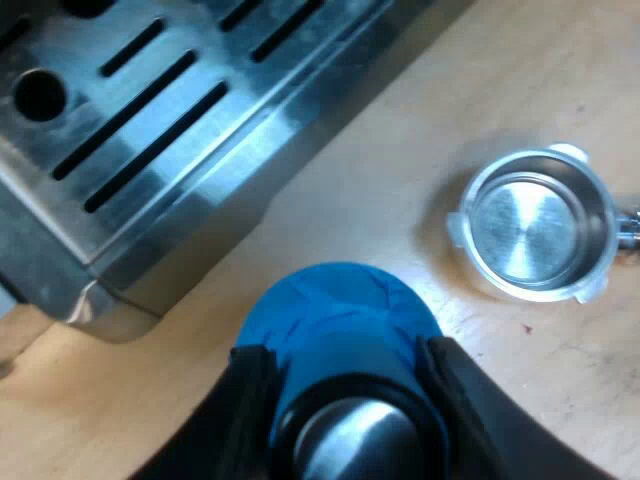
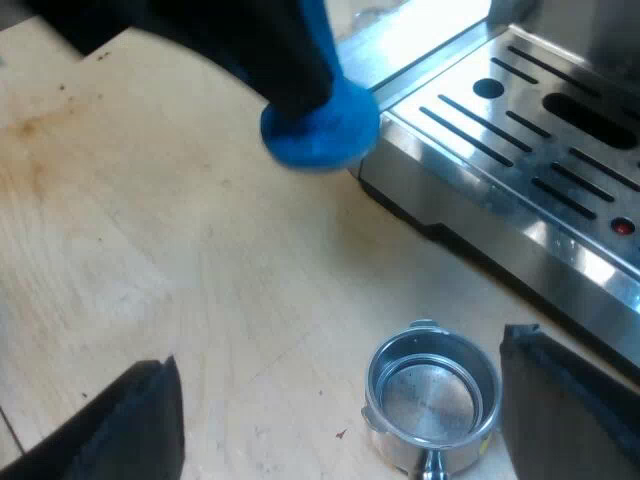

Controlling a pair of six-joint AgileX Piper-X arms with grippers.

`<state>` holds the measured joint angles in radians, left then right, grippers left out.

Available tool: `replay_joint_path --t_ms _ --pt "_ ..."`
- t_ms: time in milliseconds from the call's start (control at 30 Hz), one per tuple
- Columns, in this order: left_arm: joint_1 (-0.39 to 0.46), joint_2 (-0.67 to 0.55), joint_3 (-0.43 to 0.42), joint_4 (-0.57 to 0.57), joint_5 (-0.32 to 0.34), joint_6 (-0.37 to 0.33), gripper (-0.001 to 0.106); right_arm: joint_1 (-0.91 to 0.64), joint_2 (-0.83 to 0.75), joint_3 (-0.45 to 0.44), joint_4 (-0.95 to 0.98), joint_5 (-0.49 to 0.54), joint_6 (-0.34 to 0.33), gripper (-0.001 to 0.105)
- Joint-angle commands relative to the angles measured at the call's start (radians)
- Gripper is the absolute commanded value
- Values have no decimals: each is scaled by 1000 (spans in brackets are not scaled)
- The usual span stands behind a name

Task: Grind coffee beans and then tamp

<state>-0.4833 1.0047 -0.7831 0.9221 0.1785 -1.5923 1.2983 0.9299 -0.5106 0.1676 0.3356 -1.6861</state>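
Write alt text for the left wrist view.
The left gripper's black fingers clamp a round blue tamper over a pale wooden table. An empty round metal holder lies on it near the espresso machine's slotted steel drip tray.

Left gripper point(image 1: 350, 400): two matte black fingers point(image 1: 245, 415), smooth with rounded edges. Right gripper point(image 2: 338, 355): two black fingers point(image 2: 130, 425), broad, with angular tips.
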Motion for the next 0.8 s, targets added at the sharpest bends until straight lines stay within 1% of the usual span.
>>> replay_joint_path --t_ms 33,167,267,633,700,800 --pt "28 10 -6 0 -10 5 0 -2 -3 -3 -15 -11 -23 68" --pt "77 62 -6 0 -10 5 0 -2 -3 -3 -15 -11 -23 68" --pt "97 108 -6 0 -10 5 0 -2 -3 -3 -15 -11 -23 68" --pt "98 249 -6 -28 -10 5 0 -2 -3 -3 -15 -11 -23 68" --pt "98 256 1 -35 -10 5 0 -2 -3 -3 -15 -11 -23 68" --pt "98 255 43 -84 -10 5 0 -2 -3 -3 -15 -11 -23 68"
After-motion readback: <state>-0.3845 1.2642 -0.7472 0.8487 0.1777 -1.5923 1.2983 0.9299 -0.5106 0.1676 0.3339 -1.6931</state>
